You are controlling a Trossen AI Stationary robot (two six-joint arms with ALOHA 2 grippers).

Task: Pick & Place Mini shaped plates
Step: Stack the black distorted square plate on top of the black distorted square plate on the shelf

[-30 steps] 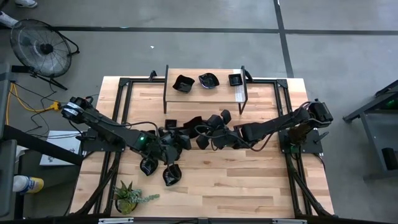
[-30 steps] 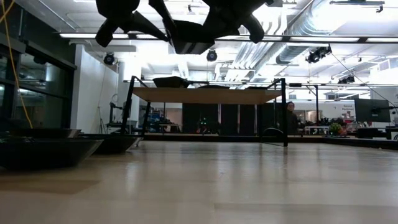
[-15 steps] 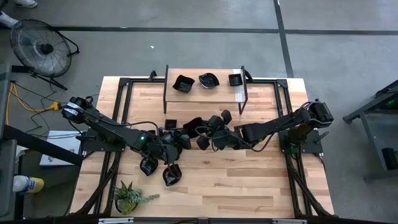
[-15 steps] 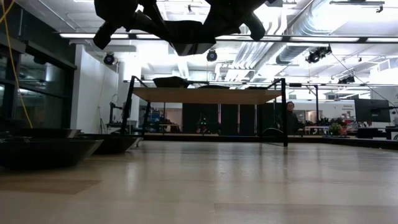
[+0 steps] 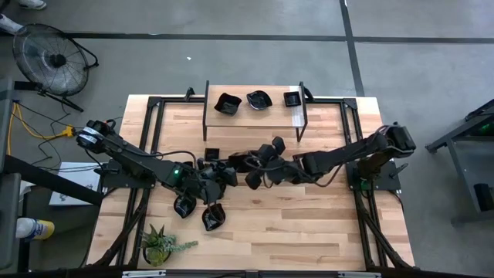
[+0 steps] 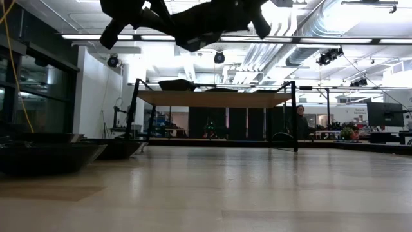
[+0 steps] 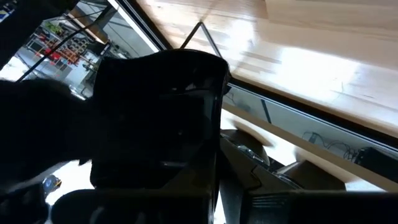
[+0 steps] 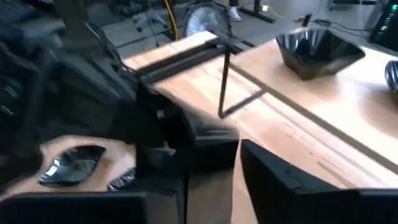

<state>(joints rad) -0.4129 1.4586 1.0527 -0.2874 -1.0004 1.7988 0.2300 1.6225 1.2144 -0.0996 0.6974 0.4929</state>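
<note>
Handed over below the shelf [image 5: 255, 116], the stiff, slippery plate [image 7: 158, 124] sits rim-pinched in the clamped left end effector [image 5: 231, 166] while the right end effector [image 5: 266, 171] parts.

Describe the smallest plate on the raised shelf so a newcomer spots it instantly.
Find the raised wooden shelf at the table's far edge, which holds three black plates in a row. Take the one at the right-arm end: the small square plate, smaller and straighter-edged than its two neighbours.

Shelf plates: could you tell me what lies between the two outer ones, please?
In the high view, a third black plate sits between the left plate and the right plate.
</note>
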